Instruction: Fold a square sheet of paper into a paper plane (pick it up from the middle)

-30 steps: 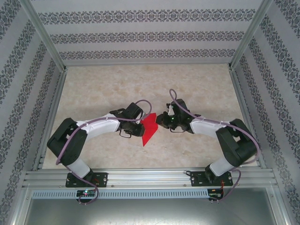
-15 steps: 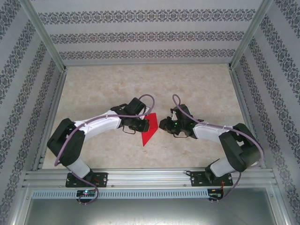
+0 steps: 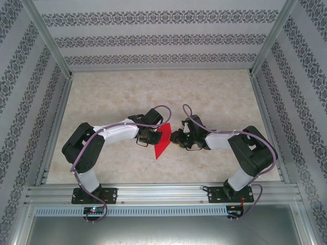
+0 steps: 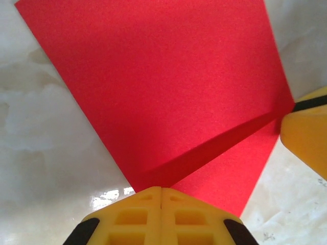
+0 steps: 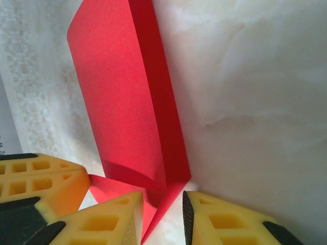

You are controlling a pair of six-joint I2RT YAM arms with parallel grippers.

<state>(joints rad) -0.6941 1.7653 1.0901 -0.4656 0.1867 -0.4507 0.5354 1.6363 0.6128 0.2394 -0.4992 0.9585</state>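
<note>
Left gripper [image 4: 161,196], pads pressed together, pinches one edge of the red paper [image 4: 168,87], which is partly folded with one flap standing up. Right gripper [image 5: 162,200] faces it from the paper's opposite side, jaws narrowly apart with a paper corner in the gap, so both arms are about equally close. Between them the paper's long axis runs away from the bases across the table [image 5: 255,102].

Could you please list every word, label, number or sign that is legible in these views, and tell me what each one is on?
There is no readable text.
Red paper: plain, with no print or marks.
Wallpaper: ornamental bands only, no letters.
Arm bases: any labels there are too small to read.
Table: marbled surface with no markings.
</note>
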